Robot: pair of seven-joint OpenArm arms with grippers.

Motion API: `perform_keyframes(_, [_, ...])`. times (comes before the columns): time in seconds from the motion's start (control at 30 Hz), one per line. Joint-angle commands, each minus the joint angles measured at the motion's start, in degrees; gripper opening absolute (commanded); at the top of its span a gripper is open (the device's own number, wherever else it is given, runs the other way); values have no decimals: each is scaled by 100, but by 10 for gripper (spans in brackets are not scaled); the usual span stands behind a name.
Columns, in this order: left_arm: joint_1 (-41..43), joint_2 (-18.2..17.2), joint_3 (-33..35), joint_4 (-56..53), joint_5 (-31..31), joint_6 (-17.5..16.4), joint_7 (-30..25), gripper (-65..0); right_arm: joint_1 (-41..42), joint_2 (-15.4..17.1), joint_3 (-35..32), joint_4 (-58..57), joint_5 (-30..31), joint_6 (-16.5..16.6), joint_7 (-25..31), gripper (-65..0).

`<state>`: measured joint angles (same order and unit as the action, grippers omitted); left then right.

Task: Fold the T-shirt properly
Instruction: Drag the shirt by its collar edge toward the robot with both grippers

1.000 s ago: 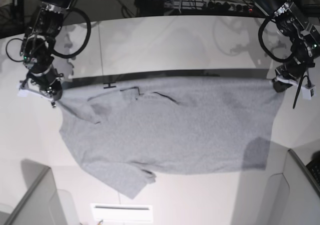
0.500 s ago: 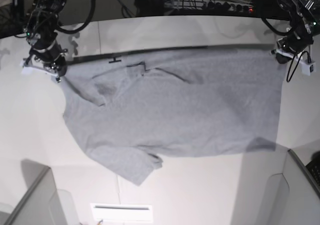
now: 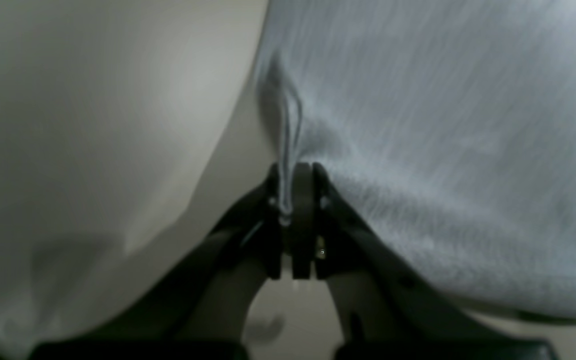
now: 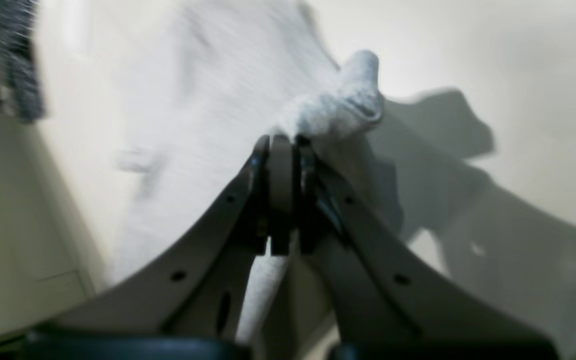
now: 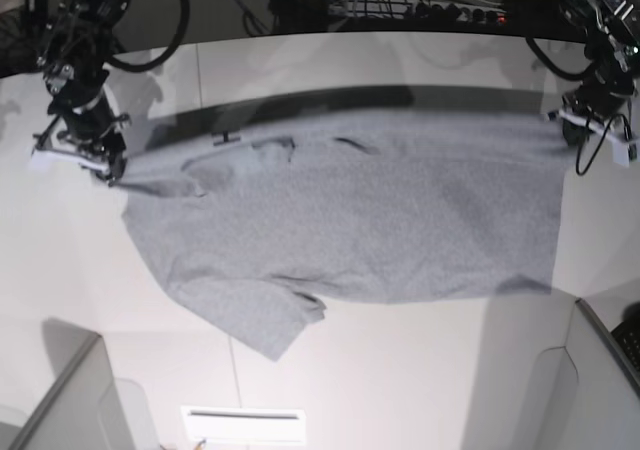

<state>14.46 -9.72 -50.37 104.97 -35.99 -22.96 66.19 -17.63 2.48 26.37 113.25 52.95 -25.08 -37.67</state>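
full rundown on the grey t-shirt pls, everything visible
The large heather-grey short-sleeved cotton T-shirt lies spread sideways on the white table, plain side up, no lettering showing. One sleeve sticks out toward the near edge; the neck end sits by the right gripper. Its far edge is stretched taut between the right gripper and the left gripper, each shut on a corner bunch. Mild wrinkles near the collar.

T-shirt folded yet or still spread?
Spread: the T-shirt is opened out on the table, both grippers pinching its far edge.
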Motion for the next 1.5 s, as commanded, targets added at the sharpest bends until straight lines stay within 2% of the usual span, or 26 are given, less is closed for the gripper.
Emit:
perform_keyframes(0.0, [-79,-97,-22,154,-36,-29,-118,-650,106,46,22,117,169,16,35,-650])
perform_keyframes(0.13, [-167,-88,-488,250,-379,-29,-109,-650,123,99,66,125,1004,42,-26,-650])
perform_keyframes(0.23, [-123,-167,-761,215,-740,-29,128,-650,62,99,66,117,1004,42,-62,-650])
perform_keyframes(0.33, [-114,-220,-787,215,-792,-29,497,-650,-44,99,49,152,1022,51,-62,-650])
perform_keyframes(0.57, [-105,-299,-858,242,-792,-29,523,-650,44,55,57,161,1030,209,-79,-650])
perform_keyframes(0.7, [167,-290,-928,233,-801,-29,515,-650,-413,55,66,152,1030,209,-44,-650])
perform_keyframes(1.07, [853,-272,-910,180,-757,-29,497,-650,-932,108,66,-393,978,244,-35,-650])
perform_keyframes(1.23, [932,-264,-910,-215,-749,-29,497,-650,-1125,-15,66,-393,160,244,-35,-650])
perform_keyframes(1.3, [932,-264,-910,-470,-749,-29,497,-650,-1239,-156,66,-393,55,253,-26,-650])
perform_keyframes(1.47, [932,-299,-708,-796,-749,-29,471,-650,-1415,-182,57,-393,28,253,193,-650])
